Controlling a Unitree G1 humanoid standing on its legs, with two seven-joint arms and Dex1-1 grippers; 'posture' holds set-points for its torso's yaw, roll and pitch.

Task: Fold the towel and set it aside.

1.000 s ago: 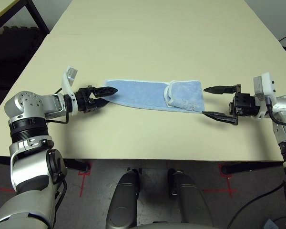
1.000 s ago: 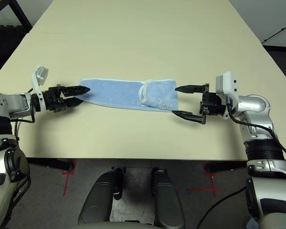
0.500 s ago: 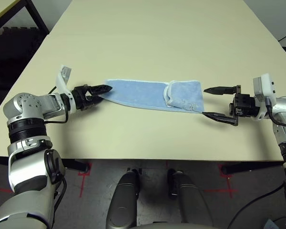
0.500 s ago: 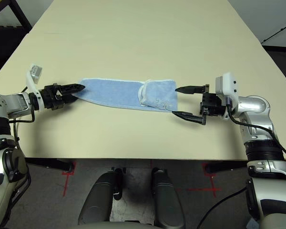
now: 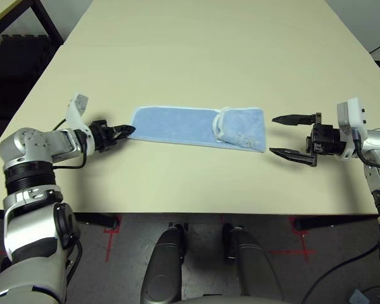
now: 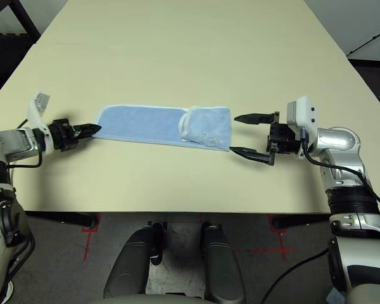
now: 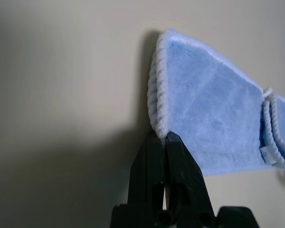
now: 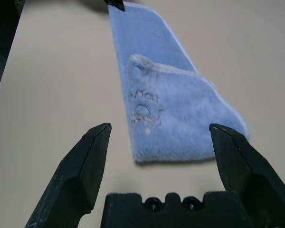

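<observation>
One fluffy blue terry towel (image 5: 196, 125) with faint unreadable embroidery; your left gripper (image 5: 122, 131) pinches its ribbed whitish hem (image 7: 157, 95), your right gripper (image 5: 290, 135) gapes.

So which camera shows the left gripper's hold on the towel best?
The left wrist view: the left gripper is shut on the towel at its hem. The eye views show the towel lying flat with the gripper at its end; the right wrist view shows the embroidered end.

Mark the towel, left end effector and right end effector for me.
towel (image 5: 177, 125), left eye view, middle of the flat single layer
left end effector (image 5: 128, 130), left eye view, closed fingertips at the towel's end
right end effector (image 5: 280, 135), left eye view, gap between open fingertips
</observation>
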